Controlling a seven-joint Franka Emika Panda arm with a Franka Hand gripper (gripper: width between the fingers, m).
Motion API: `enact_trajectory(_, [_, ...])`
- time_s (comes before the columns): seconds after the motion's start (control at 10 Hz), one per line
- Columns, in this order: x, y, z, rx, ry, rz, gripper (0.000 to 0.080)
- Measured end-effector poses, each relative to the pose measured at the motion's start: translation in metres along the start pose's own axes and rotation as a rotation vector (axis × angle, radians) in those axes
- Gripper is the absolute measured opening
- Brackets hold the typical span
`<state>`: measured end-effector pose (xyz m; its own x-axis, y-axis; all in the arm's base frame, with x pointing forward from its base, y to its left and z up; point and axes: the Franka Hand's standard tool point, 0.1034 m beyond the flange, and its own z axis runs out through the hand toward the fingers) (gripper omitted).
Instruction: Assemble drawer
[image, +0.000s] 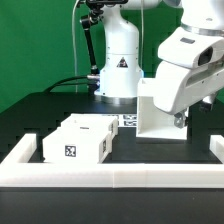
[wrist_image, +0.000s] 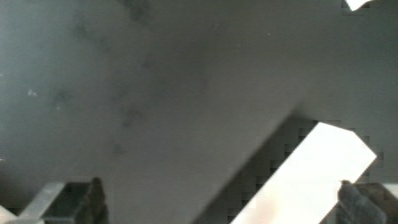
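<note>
The drawer's taller white housing (image: 158, 112) stands upright on the black table at the exterior view's right. Two small white trays with black-and-white tags (image: 80, 140) sit one behind the other at the front left. My gripper (image: 181, 118) hangs low just beside the housing's right side, under the big white hand. In the wrist view my gripper (wrist_image: 222, 200) is open, with the two dark fingertips (wrist_image: 80, 198) far apart. A white edge of the housing (wrist_image: 320, 170) runs slantwise between them, close to one finger. Nothing is held.
A long low white rail (image: 110, 176) edges the table's front and both sides. The robot base (image: 118, 70) stands at the back centre, with a tagged marker board (image: 128, 121) in front of it. A green wall lies behind.
</note>
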<state>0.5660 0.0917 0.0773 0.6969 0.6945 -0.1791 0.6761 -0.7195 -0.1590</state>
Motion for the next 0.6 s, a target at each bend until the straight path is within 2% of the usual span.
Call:
enact_trajectory(0.5, [-0.0004,-0.0002,0.0006,0.0,-0.001,0.003,0.0649])
enact_trajectory(0.6, [-0.0009,0.0001,0.0003,-0.006,0.008,0.034,0.0649])
